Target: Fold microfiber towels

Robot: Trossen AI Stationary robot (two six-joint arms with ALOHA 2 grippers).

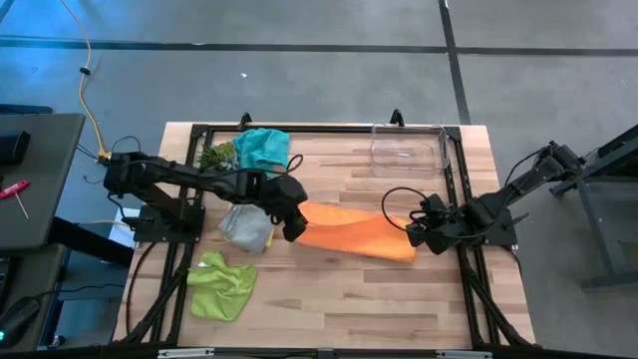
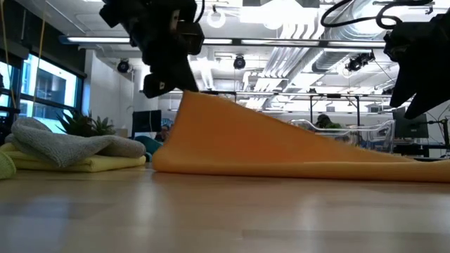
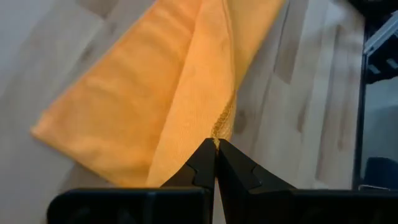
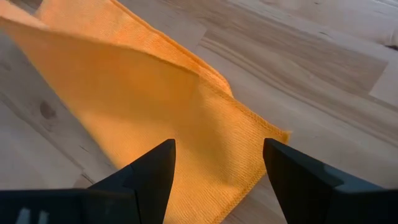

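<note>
Orange towel [image 1: 354,237] lies stretched across tabletop [image 1: 329,299] middle. Left gripper [image 1: 292,227] at its one end, right gripper [image 1: 412,235] at other. Teal towel [image 1: 261,148], grey towel [image 1: 245,227], lime green towel [image 1: 220,285] nearby.

The orange towel [image 1: 354,231] is a plain bright orange, lit more yellow along its fold. The teal towel [image 1: 261,148] is plain blue-green, the grey towel [image 1: 242,223] pale grey over a soft yellow towel [image 2: 84,164], and the lime towel [image 1: 221,285] a sharp yellow-green. The plant [image 1: 215,157] is dark green. The table [image 1: 339,299] is pale wood in striped planks with black rails. Both arms are black, as are the left gripper [image 3: 216,160] and right gripper [image 4: 217,163]. The bin [image 1: 407,150] is clear
</note>
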